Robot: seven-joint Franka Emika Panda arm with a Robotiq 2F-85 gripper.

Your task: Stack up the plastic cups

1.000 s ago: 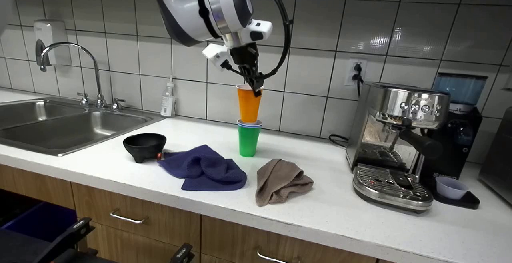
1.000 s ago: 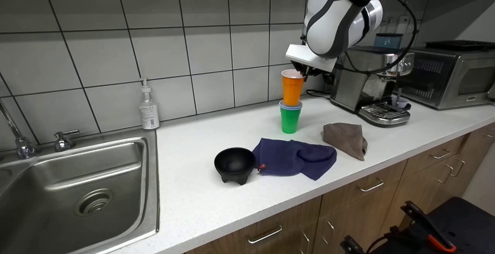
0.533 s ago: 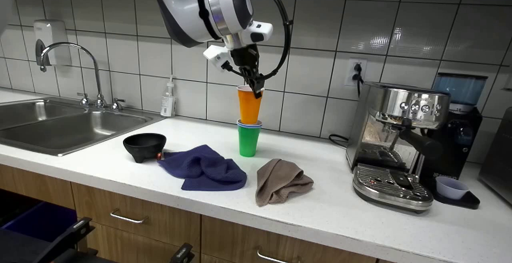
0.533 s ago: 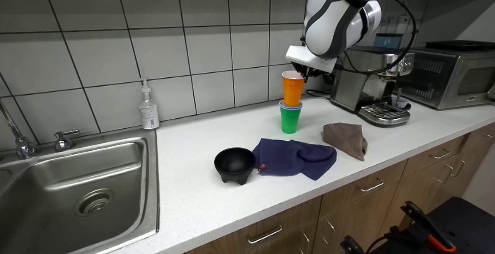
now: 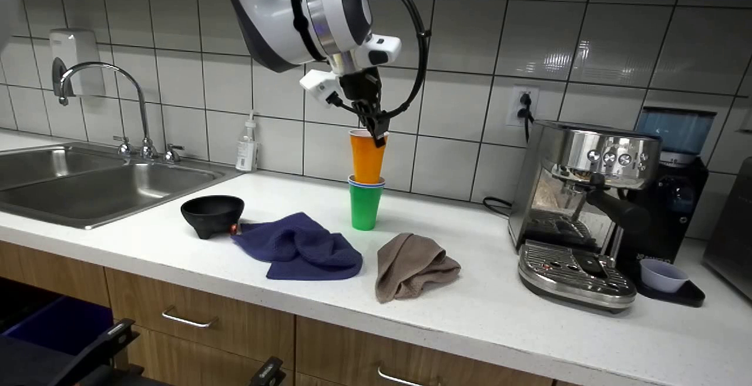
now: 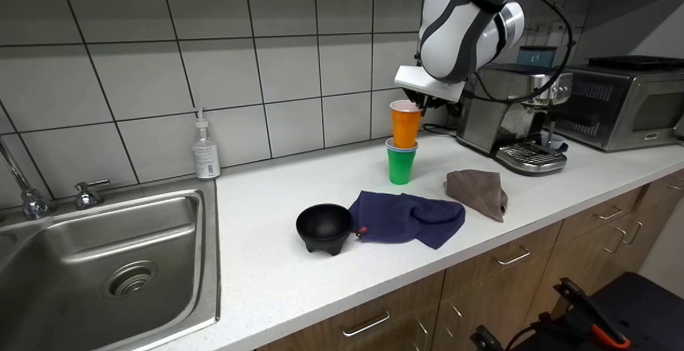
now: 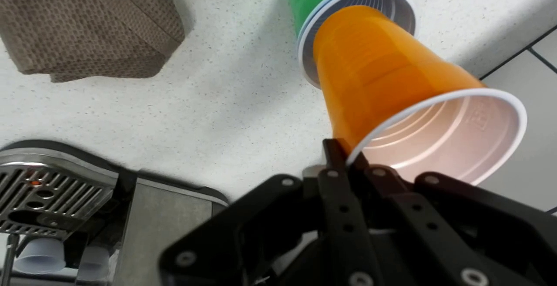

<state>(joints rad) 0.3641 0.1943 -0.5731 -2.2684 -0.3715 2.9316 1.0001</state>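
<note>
The gripper (image 7: 348, 157) was clenched on the rim wall of the orange plastic cup (image 7: 383, 68) and, over the last second, had come down slightly with it. The cup's base had dipped just inside the mouth of what looked like a nested pair: the blue cup (image 7: 402, 14), only its edge and pale inside showing, within the green cup (image 5: 365, 207), upright on the white countertop (image 5: 482, 245) and unmoved. The last nesting seemed under way; further lowering and release remained. Farther off, the espresso machine (image 5: 587, 151) stood well apart.
</note>
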